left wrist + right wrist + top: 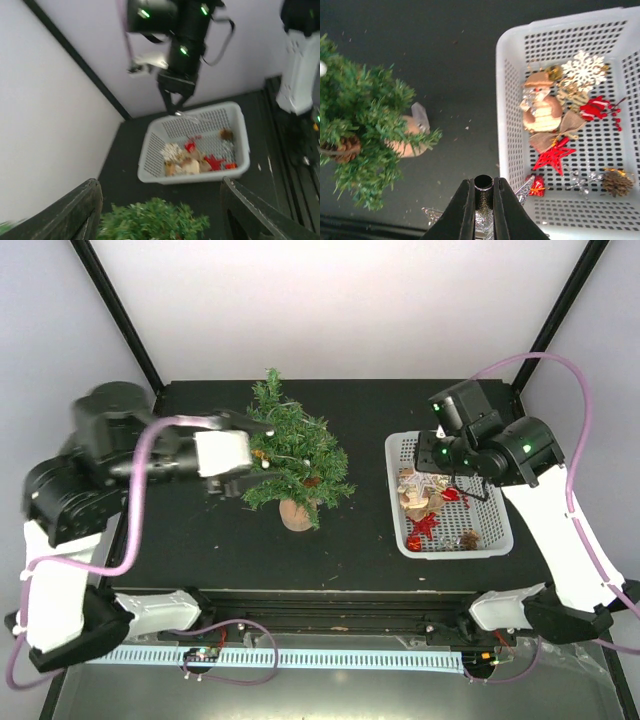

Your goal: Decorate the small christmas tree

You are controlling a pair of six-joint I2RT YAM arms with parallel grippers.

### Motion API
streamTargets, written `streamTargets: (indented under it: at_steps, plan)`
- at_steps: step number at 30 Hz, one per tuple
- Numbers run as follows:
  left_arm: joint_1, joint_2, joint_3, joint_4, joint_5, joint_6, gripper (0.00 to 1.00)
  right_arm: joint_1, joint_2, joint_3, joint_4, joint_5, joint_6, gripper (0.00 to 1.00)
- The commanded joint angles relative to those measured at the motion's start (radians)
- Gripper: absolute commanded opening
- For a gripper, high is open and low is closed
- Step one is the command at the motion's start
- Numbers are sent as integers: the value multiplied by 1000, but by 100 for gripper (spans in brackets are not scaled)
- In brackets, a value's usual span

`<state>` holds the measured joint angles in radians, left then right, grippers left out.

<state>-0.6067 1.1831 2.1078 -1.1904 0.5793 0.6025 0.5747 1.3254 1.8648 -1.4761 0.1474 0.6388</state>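
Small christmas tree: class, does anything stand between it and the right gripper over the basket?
Nothing visible does. The right gripper, shut on a silver ornament, hangs over the white basket; only bare black table lies between the basket and the small christmas tree.

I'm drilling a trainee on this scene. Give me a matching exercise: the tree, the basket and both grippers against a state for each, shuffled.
1 small christmas tree
2 basket
3 left gripper
4 right gripper

A shut on a silver ornament
B open beside the tree
C holds loose ornaments
D stands on a wood stump

Pairs: 1-D, 2-C, 3-B, 4-A
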Motion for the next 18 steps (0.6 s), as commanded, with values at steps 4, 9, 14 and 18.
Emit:
streamTargets:
  at_steps: [4,9,14,18]
  plan:
    - [-336,42,-227,35,-521,221,61,83,24,28,-24,-96,27,1]
    - [-488,0,-472,276,-789,397,55,83,31,36,-29,-179,22,1]
    - [-599,-47,-674,545,-938,552,54,82,26,20,-25,-217,23,1]
    - [-649,-93,-804,732,-931,667,54,82,7,-20,-8,-247,39,1]
